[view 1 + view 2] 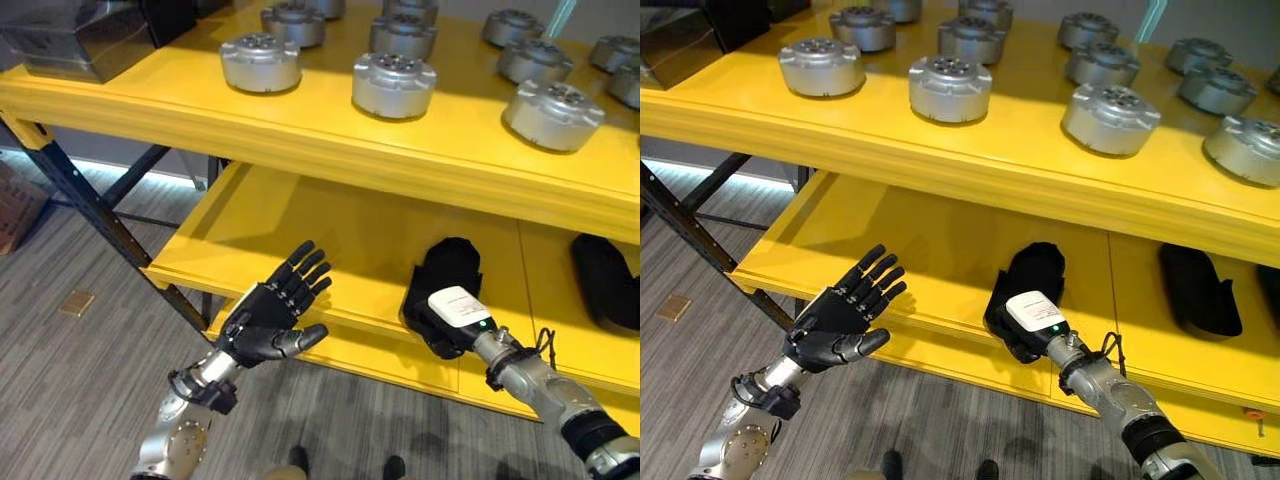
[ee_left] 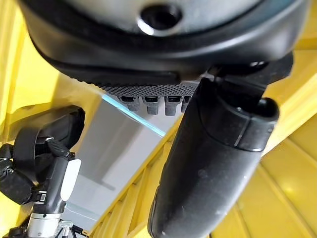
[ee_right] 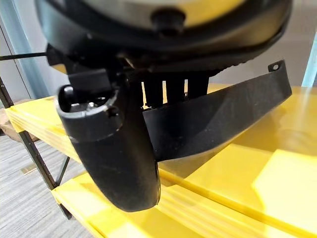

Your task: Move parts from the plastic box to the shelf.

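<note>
Several silver round parts stand on the top yellow shelf board (image 1: 330,140), among them one (image 1: 260,62) at the left, one (image 1: 393,84) in the middle and one (image 1: 552,114) at the right. My left hand (image 1: 265,325) hovers in front of the lower shelf board (image 1: 300,230), palm up, fingers spread and straight, holding nothing. My right hand (image 1: 440,285) lies over the lower board's front edge with its fingers closed; in the right wrist view its fingers (image 3: 168,89) hold a black curved piece. The left wrist view shows the left thumb (image 2: 213,163) and, beyond it, the right hand (image 2: 44,153).
A grey metal box (image 1: 80,40) sits at the top shelf's left end. A dark oblong shape (image 1: 600,280) lies on the lower board to the right of my right hand. Dark slanted shelf legs (image 1: 90,205) stand at the left over grey floor (image 1: 60,370).
</note>
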Available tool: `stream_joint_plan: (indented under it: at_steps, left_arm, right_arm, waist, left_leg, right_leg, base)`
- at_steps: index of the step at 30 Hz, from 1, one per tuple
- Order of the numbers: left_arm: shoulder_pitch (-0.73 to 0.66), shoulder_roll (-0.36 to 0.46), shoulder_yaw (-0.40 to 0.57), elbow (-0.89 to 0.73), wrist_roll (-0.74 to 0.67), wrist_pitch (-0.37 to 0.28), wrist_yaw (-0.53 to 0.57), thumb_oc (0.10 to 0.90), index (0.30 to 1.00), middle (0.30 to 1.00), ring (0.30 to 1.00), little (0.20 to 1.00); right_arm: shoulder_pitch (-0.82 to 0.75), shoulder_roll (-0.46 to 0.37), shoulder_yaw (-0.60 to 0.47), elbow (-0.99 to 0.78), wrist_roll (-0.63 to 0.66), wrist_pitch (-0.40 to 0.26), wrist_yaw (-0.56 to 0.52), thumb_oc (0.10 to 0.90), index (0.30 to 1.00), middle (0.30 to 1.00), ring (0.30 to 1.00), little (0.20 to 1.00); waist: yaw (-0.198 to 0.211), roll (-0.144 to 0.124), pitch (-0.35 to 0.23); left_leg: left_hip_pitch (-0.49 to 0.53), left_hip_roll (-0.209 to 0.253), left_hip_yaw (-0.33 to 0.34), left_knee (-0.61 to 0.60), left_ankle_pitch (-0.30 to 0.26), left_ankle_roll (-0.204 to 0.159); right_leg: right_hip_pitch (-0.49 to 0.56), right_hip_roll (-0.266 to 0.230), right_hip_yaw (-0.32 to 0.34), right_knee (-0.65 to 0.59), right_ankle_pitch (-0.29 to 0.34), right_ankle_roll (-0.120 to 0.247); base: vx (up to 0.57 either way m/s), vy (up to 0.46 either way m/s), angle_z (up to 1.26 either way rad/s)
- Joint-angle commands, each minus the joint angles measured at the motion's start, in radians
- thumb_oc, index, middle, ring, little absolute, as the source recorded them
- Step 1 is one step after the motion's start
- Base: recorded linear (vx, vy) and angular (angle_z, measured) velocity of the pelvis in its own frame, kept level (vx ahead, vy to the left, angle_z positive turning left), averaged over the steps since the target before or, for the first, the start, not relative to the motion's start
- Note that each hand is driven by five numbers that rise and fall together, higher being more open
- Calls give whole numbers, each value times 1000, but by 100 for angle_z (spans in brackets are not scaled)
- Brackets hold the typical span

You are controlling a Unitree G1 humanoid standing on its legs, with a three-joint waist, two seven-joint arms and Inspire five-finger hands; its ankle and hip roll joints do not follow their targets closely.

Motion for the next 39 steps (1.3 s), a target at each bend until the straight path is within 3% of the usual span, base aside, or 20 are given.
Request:
stream_joint_plan:
  at_steps: [1, 15, 27, 39]
  left_arm:
    - [-43, -34, -2, -79, -28, -45, -65, 900, 1000, 1000, 1000, 1000]
    - [-104, 38, -20, -73, -56, -32, -41, 900, 1000, 1000, 1000, 1000]
    - [-168, 122, -41, -97, -93, -44, -23, 900, 1000, 1000, 1000, 1000]
    - [-148, 168, -19, -141, -102, -33, -43, 900, 1000, 1000, 1000, 1000]
  right_arm:
    - [-49, -55, -8, 50, 52, 22, -25, 400, 300, 300, 300, 300]
    - [-183, -149, 40, 160, -49, 36, -96, 400, 300, 300, 300, 300]
    - [-447, -275, 195, 198, -132, -23, -188, 400, 300, 300, 300, 300]
    - [-599, -315, 267, 204, -169, 14, -198, 400, 300, 300, 300, 300]
  waist:
    - [-3, 20, -90]
    - [2, 32, -45]
    - [25, 52, 67]
    - [50, 76, 123]
  left_leg:
    - [-9, 30, 1, 31, -96, 0]
    - [-56, 34, 13, 59, -105, -1]
    - [-186, 37, -11, 144, -100, -17]
    - [-271, 46, -34, 185, -83, -33]
  right_leg:
    - [-41, 88, -1, 43, -78, -51]
    - [-99, 90, 17, 69, -83, -45]
    - [-202, 112, 29, 96, -91, -69]
    - [-269, 123, 7, 130, -105, -87]
  base:
    - [1, -12, -8]
    - [-20, -59, -9]
    - [-51, -146, -5]
    - [20, -102, -5]
